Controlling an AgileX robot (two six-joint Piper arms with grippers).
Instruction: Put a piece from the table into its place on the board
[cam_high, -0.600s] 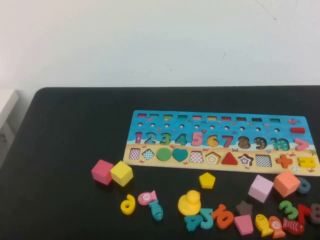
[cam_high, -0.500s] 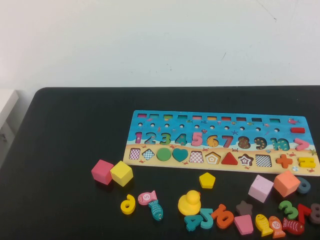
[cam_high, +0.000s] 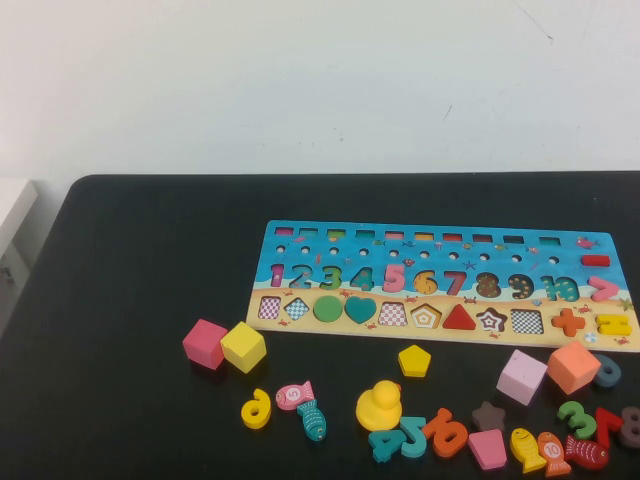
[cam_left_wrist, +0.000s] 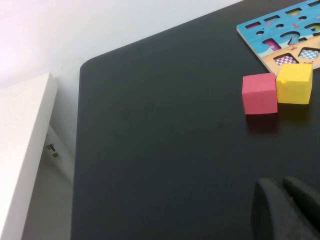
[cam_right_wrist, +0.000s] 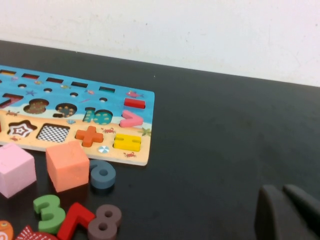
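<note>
Inventory of the black table (cam_high: 140, 260), taken from beside it:

- Board (cam_high: 437, 232): long, blue above and sandy below, lay flat right of the table's centre; the shape row held a green circle (cam_high: 327, 309), a teal heart (cam_high: 360, 310) and a red triangle (cam_high: 458, 318); the pentagon slot (cam_high: 426, 316) between them stood vacant
- Piece (cam_high: 414, 360): small flat yellow pentagon, lay on the bare table just in front of the board's near edge, close below its own slot, touched by nothing
- Loose items nearby: pink cube (cam_high: 204, 343) touching yellow cube (cam_high: 243, 346) off the board's left end; yellow duck (cam_high: 379, 405) nearer the front; numbers and fish scattered along the front edge
- Left gripper (cam_left_wrist: 289, 210): high over vacant table near the left corner, well apart from the two cubes, holding nothing; fingers looked pressed together
- Right gripper (cam_right_wrist: 290, 212): off the board's right end over bare table, clenched on nothing

Progress, as judged: no step begun; approach, pick-up, carry and seating of the pentagon all remained
</note>
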